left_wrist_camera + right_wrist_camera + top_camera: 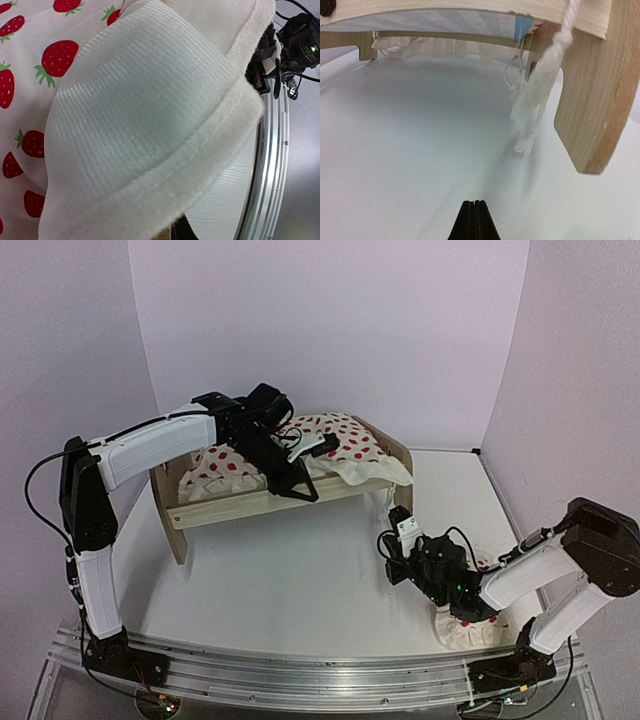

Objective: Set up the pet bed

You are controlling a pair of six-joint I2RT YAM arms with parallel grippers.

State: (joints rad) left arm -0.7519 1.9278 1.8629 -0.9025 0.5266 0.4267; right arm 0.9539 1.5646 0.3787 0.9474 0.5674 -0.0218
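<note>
blanket (pixel 345 452) draped on bed (pixel 230 508) — left gripper (pixel 293 478) in it, grip unclear. right gripper (pixel 474 222) pinched together, empty — pillow (pixel 462 635) not placed yet.

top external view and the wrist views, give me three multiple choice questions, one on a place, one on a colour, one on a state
1. Where does the small light plywood pet bed stand on the white table?
A) at the back, left of centre
B) at the near right corner
C) overhanging the near edge

2. What colour are the strawberry prints on the cream blanket lying on the bed?
A) blue
B) red
C) yellow

3. How do the right arm's black fingers stand?
A) spread wide
B) shut on the blanket
C) shut together on nothing

Answers:
1 A, the top view shows the frame far from the arm bases and left of the middle.
2 B, the left wrist view shows red berries with green tops.
3 C, the right wrist view shows them pressed together above bare table.
</note>
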